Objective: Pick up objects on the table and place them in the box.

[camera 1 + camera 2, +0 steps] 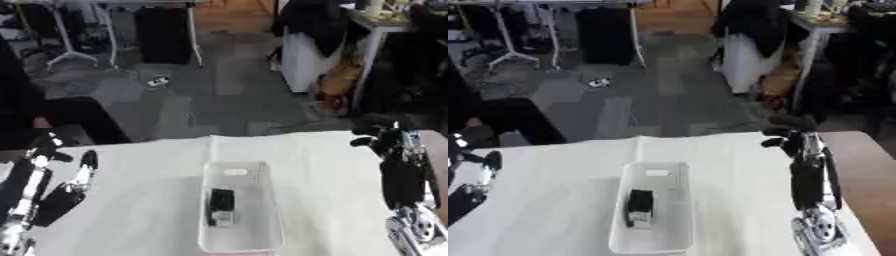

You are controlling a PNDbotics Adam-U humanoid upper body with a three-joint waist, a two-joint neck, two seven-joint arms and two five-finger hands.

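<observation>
A white plastic box [271, 210] stands in the middle of the white-covered table. Inside it lies a small black and silver object [220, 206], near the box's middle. My left hand [54, 195] is held up at the lower left, fingers bent over at the top and thumb apart, holding nothing. At the right edge my right hand [807, 175] stands upright, its fingertips [785, 134] bent over at the top, with nothing in it. Both hands are well apart from the box.
The white tablecloth [140, 215] covers the table; bare wood [859, 170] shows at the right. Beyond the far edge lie grey floor, rack legs, a white cabinet and a dark-clothed person at the far left.
</observation>
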